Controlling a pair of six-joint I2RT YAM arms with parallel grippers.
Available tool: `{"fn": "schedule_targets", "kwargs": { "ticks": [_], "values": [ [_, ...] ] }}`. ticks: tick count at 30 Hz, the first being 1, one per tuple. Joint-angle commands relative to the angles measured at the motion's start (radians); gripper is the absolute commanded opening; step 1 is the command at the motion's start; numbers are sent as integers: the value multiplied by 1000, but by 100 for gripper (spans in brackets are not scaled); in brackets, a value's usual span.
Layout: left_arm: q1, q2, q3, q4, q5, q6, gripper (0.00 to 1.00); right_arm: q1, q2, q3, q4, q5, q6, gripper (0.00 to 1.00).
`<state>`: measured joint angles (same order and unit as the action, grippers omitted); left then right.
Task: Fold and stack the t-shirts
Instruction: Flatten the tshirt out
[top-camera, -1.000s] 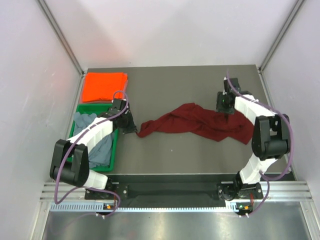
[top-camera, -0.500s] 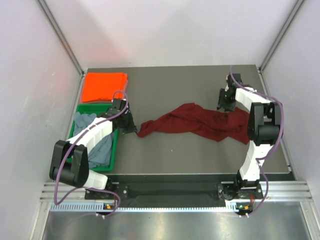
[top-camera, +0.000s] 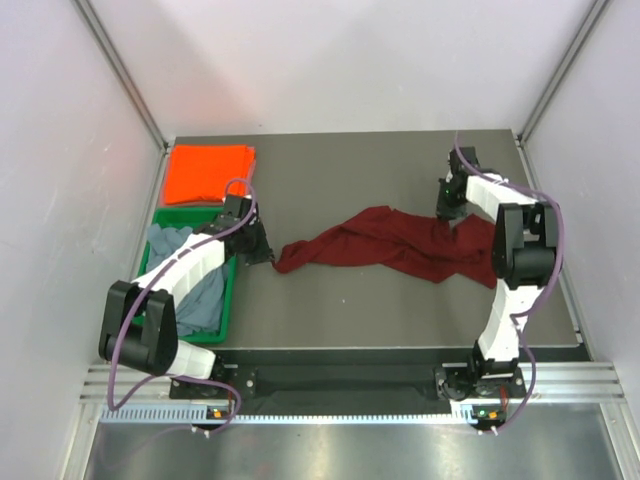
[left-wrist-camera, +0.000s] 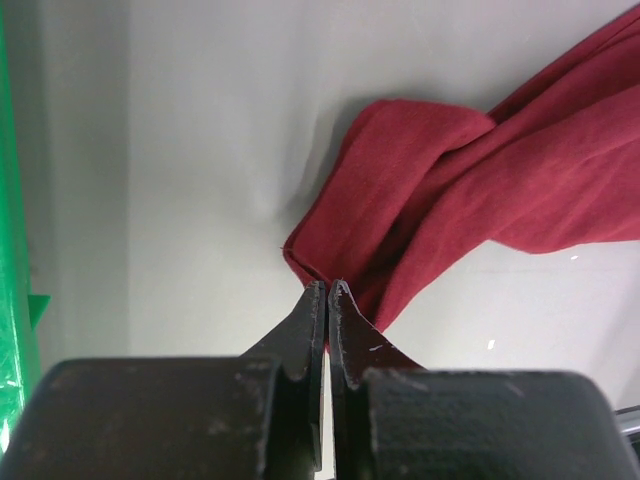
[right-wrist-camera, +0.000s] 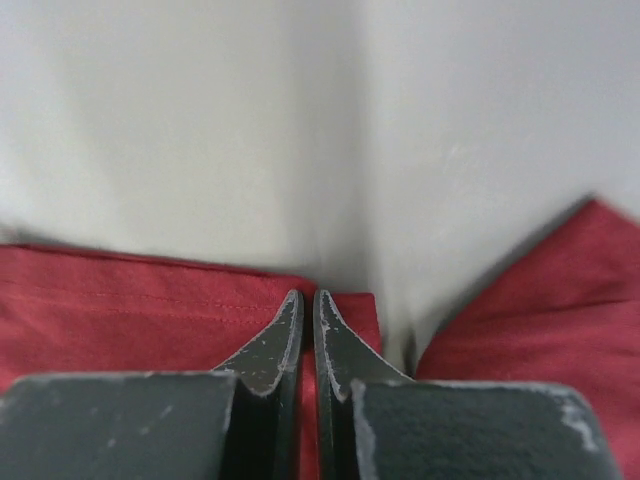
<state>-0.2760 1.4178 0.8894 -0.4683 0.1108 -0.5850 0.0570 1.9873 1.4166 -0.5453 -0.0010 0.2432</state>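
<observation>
Top external view gives me the maroon shirt (top-camera: 395, 245) strung out rumpled across the middle of the table (top-camera: 330, 320). My left gripper (left-wrist-camera: 327, 290) is pinched tight on the shirt's left tip. My right gripper (right-wrist-camera: 305, 298) is closed at the hem on the far right, though I cannot tell whether cloth is caught. The orange shirt (top-camera: 208, 172) lies folded in the far left corner. The grey-blue shirt (top-camera: 205, 295) sits crumpled in the green tray (top-camera: 232, 300) just in front of the orange one.
</observation>
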Motion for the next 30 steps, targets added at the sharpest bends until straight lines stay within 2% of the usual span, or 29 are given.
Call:
{"fn": "schedule_targets", "kwargs": {
  "ticks": [1, 4, 11, 19, 26, 30],
  "values": [
    [-3, -40, 75, 23, -14, -16, 0, 10, -103, 87, 125, 88, -25, 0],
    [-3, -48, 118, -6, -55, -18, 0, 12, -255, 56, 215, 67, -24, 0],
    [-2, -46, 227, -26, -152, -9, 0, 12, -479, 22, 241, 48, -53, 0],
    [12, -23, 557, -53, -285, -10, 0, 9, -672, 133, 266, 202, -134, 0],
    [15, -54, 893, -95, -217, -87, 0, 4, -887, 194, 326, 226, -137, 0],
    [14, -157, 931, -109, -155, -128, 0, 4, -1037, 177, 323, 164, -143, 0]
  ]
}}
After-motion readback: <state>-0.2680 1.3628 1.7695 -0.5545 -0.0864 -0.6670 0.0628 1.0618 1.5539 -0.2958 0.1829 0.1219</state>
